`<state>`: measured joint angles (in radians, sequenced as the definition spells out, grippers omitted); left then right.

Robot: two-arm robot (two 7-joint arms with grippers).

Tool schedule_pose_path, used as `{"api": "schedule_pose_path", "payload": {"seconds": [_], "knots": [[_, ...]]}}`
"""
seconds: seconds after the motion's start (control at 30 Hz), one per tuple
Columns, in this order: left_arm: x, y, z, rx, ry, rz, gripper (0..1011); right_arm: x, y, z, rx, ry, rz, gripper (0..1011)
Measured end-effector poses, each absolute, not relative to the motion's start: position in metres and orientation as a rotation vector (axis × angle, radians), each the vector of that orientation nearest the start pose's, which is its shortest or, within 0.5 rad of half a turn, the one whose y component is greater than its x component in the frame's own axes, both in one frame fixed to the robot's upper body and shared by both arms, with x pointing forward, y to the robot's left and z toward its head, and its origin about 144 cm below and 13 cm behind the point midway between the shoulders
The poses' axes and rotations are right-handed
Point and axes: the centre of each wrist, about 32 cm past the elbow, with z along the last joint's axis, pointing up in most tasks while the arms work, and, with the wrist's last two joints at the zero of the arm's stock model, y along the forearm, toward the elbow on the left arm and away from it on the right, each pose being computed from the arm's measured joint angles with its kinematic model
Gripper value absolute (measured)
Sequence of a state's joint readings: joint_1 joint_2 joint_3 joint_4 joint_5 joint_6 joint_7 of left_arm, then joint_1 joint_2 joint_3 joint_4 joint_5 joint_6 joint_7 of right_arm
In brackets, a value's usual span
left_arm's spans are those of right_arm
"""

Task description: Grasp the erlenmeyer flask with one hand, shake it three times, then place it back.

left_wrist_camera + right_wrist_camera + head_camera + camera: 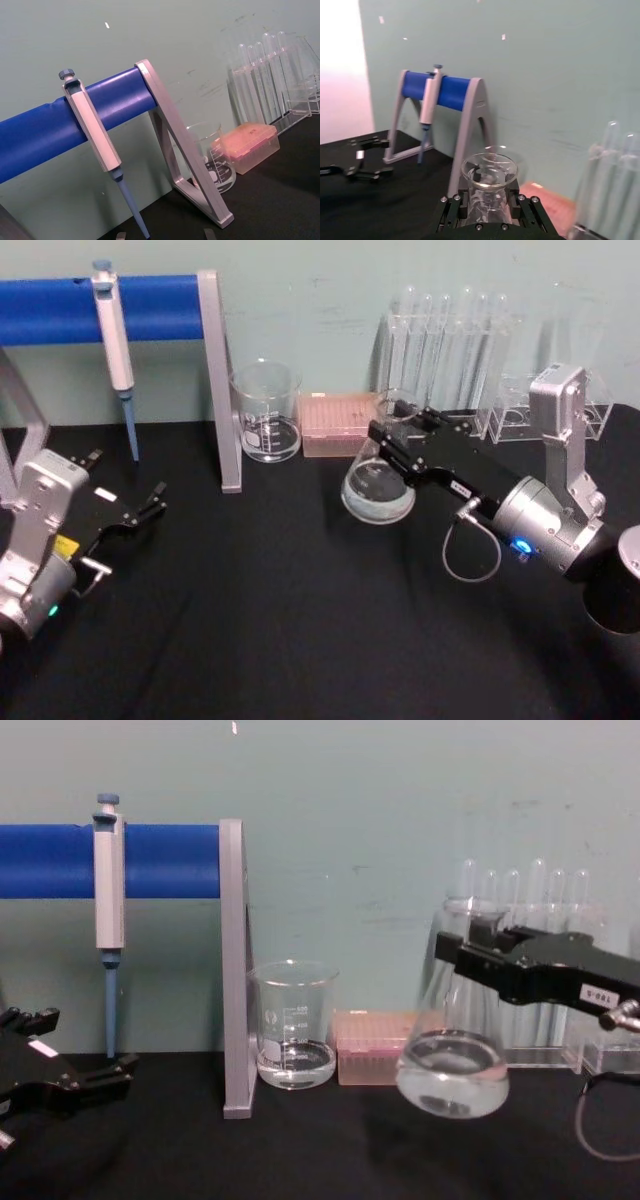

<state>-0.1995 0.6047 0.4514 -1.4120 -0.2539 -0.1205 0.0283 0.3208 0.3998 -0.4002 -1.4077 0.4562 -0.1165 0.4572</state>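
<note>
Flask tilted, neck gripped by right tool

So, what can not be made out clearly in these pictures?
Chest view: erlenmeyer flask neck, covered by the right gripper holding it.
Right wrist view: flask base, behind that gripper.
Head view: beaker markings, too small.
Chest view: left gripper, parked, cut by the edge.

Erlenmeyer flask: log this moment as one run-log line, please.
right pincer: shut on erlenmeyer flask neck | flask: tilted, lifted off table, clear liquid inside | left pincer: open, parked low at left
</note>
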Motion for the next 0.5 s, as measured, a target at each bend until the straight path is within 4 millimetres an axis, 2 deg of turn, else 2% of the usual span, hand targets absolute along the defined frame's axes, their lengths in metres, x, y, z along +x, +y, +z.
{"api": "schedule_pose_path", "payload": {"seconds": [0.23, 0.5], "knots": [[0.4886, 0.3097, 1.1398, 0.305, -0.285, 1.248, 1001, 0.5217, -0.2418, 1.1848, 0.053, -0.144, -0.888, 449], [0.4886, 0.3097, 1.1398, 0.304, -0.285, 1.248, 1001, 0.5205, -0.2417, 1.1841, 0.071, -0.148, -0.898, 449]]}}
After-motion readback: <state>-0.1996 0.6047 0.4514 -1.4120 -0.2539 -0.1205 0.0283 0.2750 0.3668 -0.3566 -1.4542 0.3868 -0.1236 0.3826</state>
